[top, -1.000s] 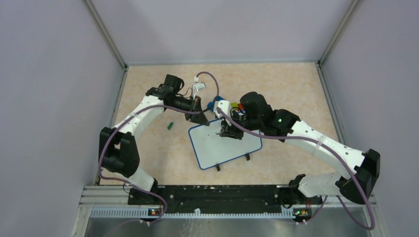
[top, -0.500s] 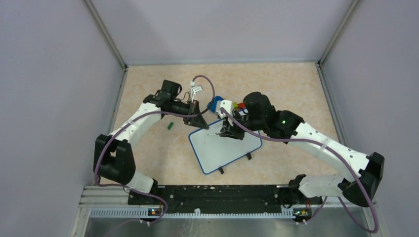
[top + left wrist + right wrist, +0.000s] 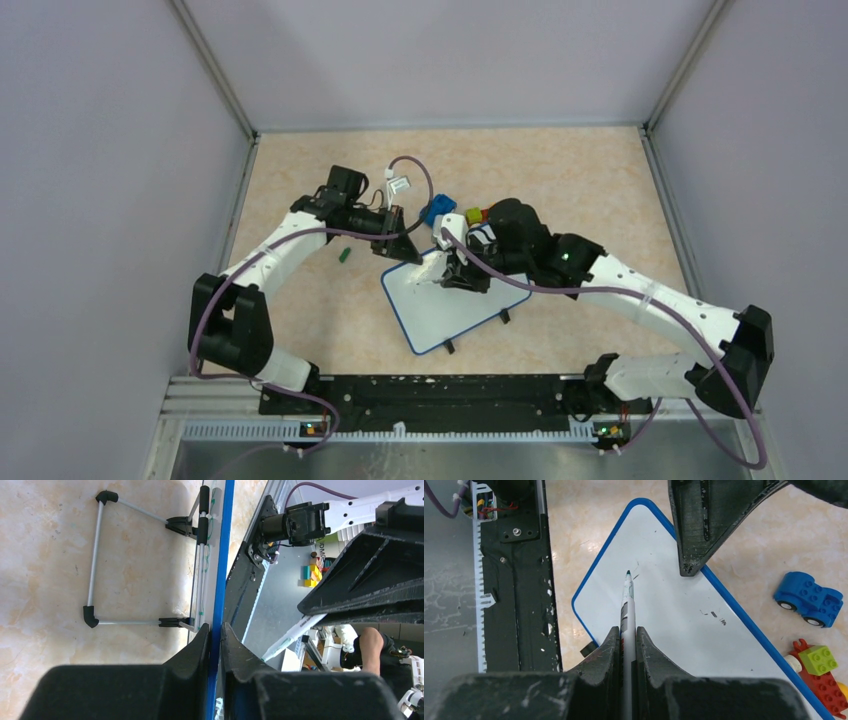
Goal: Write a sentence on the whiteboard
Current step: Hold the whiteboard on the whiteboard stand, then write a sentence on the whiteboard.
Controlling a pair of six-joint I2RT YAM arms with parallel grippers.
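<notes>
The whiteboard (image 3: pixel 455 305), white with a blue rim, lies slanted on the table in front of both arms. My left gripper (image 3: pixel 404 247) is shut on its far left rim (image 3: pixel 218 580), and the left wrist view shows the board edge-on with its wire stand (image 3: pixel 95 560) folded out behind. My right gripper (image 3: pixel 626 630) is shut on a white marker (image 3: pixel 628 597), whose green tip sits just over the board's left part. No sentence shows on the board face (image 3: pixel 684 625); there are only a few small dark marks (image 3: pixel 717 617).
A blue toy car (image 3: pixel 808 597) and red and green bricks (image 3: pixel 819 661) lie just beyond the board's far edge. A small green piece (image 3: pixel 343 254) lies on the table to the left. The black base rail (image 3: pixel 440 392) runs along the near edge.
My right gripper has moved slightly nearer with the marker. The board's far corner, with the left gripper on it, has shifted slightly nearer.
</notes>
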